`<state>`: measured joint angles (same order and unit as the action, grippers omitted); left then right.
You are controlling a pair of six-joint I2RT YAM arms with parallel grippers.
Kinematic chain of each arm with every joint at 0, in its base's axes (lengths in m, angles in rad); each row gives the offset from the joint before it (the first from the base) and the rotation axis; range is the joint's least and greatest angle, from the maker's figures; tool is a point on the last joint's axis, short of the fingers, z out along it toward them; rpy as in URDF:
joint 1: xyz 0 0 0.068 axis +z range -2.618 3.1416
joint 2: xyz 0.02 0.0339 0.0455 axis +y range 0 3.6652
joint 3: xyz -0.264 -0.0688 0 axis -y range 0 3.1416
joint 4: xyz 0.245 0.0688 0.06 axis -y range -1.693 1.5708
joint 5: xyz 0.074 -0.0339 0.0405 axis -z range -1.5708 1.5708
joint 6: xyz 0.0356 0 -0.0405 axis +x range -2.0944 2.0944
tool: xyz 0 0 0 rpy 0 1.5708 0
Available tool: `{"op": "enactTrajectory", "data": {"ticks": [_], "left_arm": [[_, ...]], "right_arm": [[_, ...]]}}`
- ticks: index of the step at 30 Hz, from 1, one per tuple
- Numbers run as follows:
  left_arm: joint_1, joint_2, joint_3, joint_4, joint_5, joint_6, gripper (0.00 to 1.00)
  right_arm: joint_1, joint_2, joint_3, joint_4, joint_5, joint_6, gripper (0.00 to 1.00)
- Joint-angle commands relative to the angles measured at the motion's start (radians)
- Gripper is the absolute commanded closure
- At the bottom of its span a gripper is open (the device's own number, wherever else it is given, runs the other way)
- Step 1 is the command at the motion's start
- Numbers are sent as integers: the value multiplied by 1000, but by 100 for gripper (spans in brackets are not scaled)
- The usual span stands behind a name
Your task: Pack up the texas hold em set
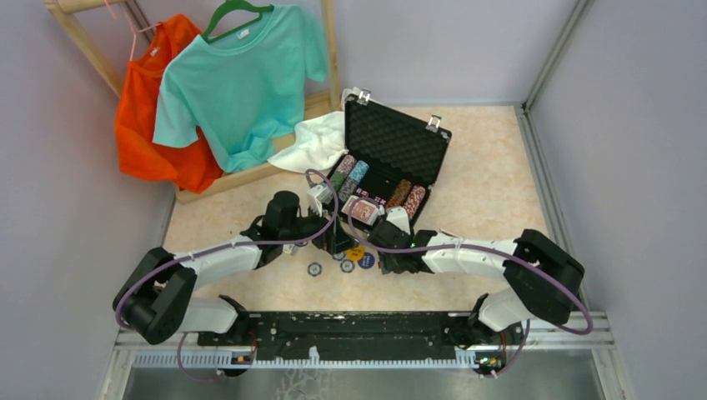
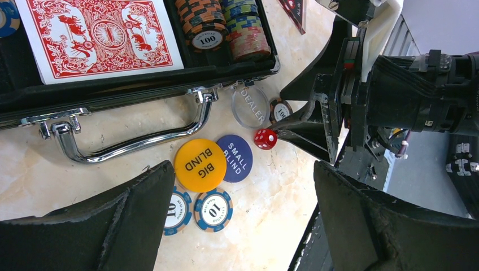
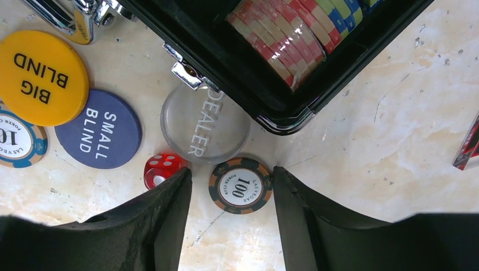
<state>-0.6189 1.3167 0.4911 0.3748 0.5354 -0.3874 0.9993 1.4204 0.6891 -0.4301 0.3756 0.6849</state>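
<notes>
**A:** What sits on the marbled beige worktop (image 3: 367, 130)?

**B:** A black hinged case (image 1: 392, 146), open, its lid lined with dimpled foam. Along the case's front, left to right: a yellow disc (image 3: 40, 76) reading "BIG BLIND", a blue disc (image 3: 101, 129) reading "SMALL BLIND", a red die (image 3: 160, 167), a clear "DEALER" disc (image 3: 204, 121) just beside the case, and a chip (image 3: 240, 185) marked "100 LAS VEGAS POKER CLUB".

**A:** And the fingers?

**B:** The left fingers (image 2: 113, 220) are spread wide and empty before the case. The right fingers (image 3: 152, 226) are spread, straddling the 100 chip.

Shiny chrome metal handle (image 2: 141, 144), clear glossy plastic dealer button (image 3: 204, 125), smooth pale marble-look table (image 3: 367, 124), case lid (image 1: 393, 142) lined with dimpled black foam
</notes>
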Motion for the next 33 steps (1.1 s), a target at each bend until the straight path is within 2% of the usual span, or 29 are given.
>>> {"op": "enactTrajectory", "data": {"ticks": [1,8,12,16,33], "left_arm": [[8,-6,2,10,15,-1,3],[13,1,-2,19,21,-2,3],[16,3,-5,25,27,-3,3],[19,1,-8,31,30,-4,3],[25,0,-15,36,35,-4,3]], "right_arm": [[6,1,-28,2,-11,13,46],[6,-26,-27,-39,-2,8,51],[7,-47,-28,-46,-30,-16,44],[9,-59,-39,-49,-31,-14,43],[9,-22,-44,-23,-33,-8,57]]}}
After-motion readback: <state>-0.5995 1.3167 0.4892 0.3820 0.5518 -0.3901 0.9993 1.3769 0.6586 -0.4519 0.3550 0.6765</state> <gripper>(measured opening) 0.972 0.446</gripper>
